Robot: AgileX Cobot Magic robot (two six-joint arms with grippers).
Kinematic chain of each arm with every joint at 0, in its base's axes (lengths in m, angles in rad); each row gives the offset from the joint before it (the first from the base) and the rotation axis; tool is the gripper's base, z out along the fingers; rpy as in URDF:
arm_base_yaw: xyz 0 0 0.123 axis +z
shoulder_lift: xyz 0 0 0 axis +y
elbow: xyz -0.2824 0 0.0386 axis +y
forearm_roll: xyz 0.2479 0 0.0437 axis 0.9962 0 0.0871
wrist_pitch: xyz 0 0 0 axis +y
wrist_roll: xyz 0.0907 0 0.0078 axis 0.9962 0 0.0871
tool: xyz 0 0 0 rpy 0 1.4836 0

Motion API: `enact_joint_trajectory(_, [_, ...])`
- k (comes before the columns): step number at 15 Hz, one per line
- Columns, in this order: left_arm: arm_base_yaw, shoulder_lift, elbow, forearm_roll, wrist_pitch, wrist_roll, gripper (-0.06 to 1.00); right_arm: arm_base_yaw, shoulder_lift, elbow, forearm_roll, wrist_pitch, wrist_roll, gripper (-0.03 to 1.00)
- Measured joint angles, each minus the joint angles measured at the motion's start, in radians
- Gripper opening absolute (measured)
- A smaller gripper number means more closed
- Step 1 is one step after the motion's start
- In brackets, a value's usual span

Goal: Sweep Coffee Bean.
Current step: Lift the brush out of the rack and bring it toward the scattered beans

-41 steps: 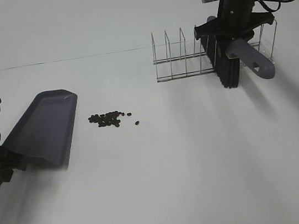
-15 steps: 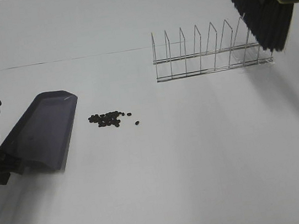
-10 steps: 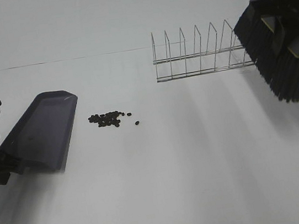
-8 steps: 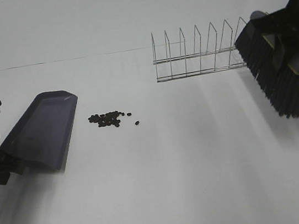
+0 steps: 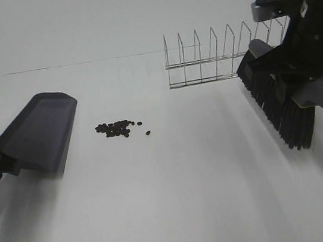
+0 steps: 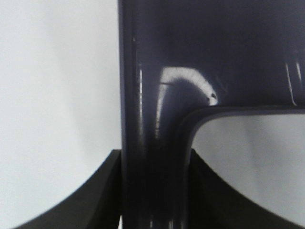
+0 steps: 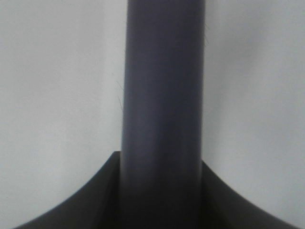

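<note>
brush (image 5: 280, 107) has swung up off the wire rack (image 5: 219, 59), bristles not yet lowered to sweep. right gripper (image 7: 162, 191) clamps its handle. left gripper (image 6: 155, 191) clamps the dustpan (image 5: 37, 135), mouth facing the coffee bean (image 5: 117, 128) cluster nearby on the table, ready to catch.

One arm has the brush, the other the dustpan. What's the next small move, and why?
Probably carry the brush left and lower it just right of the coffee beans: it is far to their right, and the dustpan is on their left.
</note>
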Motion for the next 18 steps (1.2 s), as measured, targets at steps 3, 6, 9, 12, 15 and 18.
enact_joint_trajectory(3, [0.0, 0.012, -0.052, 0.031, 0.045, -0.014, 0.33, 0.102, 0.101, -0.1, -0.163, 0.089, 0.107, 0.35])
enact_joint_trajectory(6, [-0.004, 0.058, -0.06, 0.036, 0.059, -0.005, 0.33, 0.158, 0.185, -0.193, -0.203, 0.146, 0.12, 0.35])
enact_joint_trajectory(9, [-0.054, 0.115, -0.061, 0.037, 0.056, -0.002, 0.33, 0.248, 0.3, -0.306, -0.21, 0.158, 0.124, 0.35])
enact_joint_trajectory(12, [-0.059, 0.155, -0.066, 0.024, 0.052, -0.002, 0.33, 0.287, 0.378, -0.374, -0.212, 0.158, 0.124, 0.35])
enact_joint_trajectory(15, [-0.059, 0.167, -0.066, 0.018, 0.052, -0.001, 0.33, 0.302, 0.458, -0.457, -0.199, 0.155, 0.105, 0.35])
enact_joint_trajectory(18, [-0.069, 0.168, -0.066, 0.003, 0.052, 0.033, 0.33, 0.304, 0.514, -0.54, -0.119, 0.149, 0.051, 0.35])
